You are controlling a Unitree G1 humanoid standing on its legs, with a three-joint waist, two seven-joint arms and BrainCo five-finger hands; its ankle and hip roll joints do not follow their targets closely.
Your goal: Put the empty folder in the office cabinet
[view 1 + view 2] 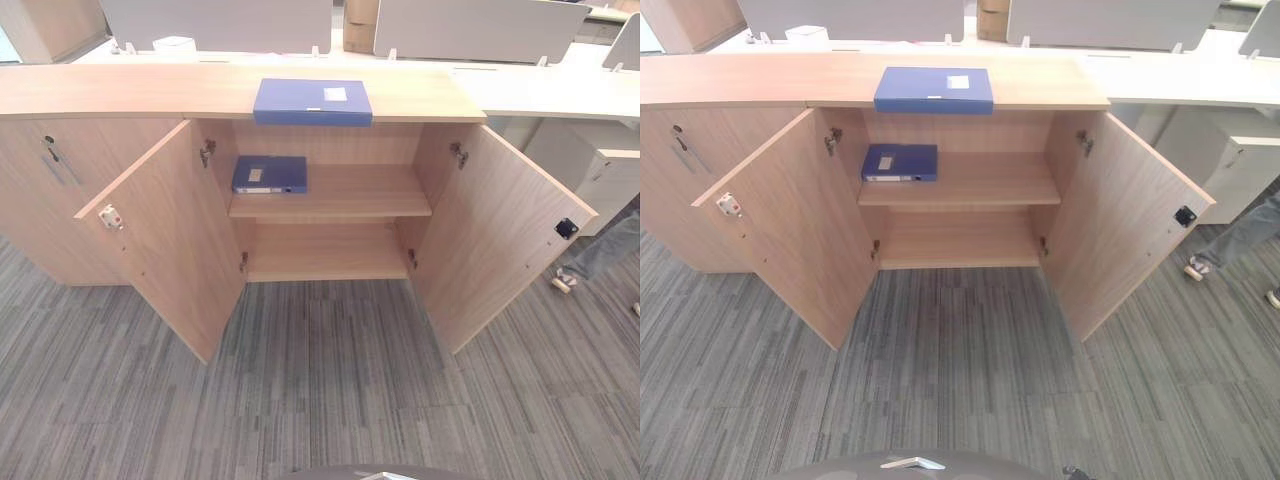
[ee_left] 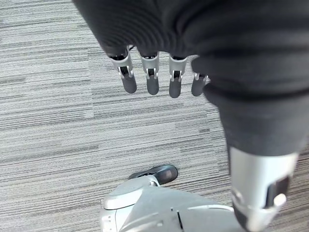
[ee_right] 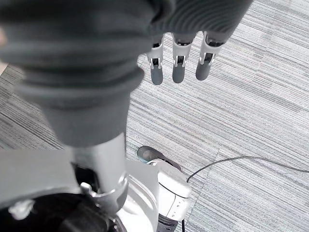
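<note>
The left robot hand (image 2: pixel 159 72) hung over the grey carpet (image 1: pixel 320 380), fingers straight and holding nothing. Both cabinet (image 1: pixel 330 195) doors stood wide open — one blue folder (image 1: pixel 312 101) lay flat on the bench (image 1: pixel 120 90) at twelve o'clock, a second blue folder (image 1: pixel 270 174) on the upper shelf (image 1: pixel 350 195) toward eleven. The right robot hand (image 3: pixel 181 58) hung likewise — fingers relaxed, empty.

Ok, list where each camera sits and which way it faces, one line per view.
Left eye view: head, facing down at the open cabinet and the blue folder on top.
Right eye view: head, same scene, slightly offset.
Left wrist view: looks along the left hand to the carpet.
Right wrist view: along the right hand to carpet.
</note>
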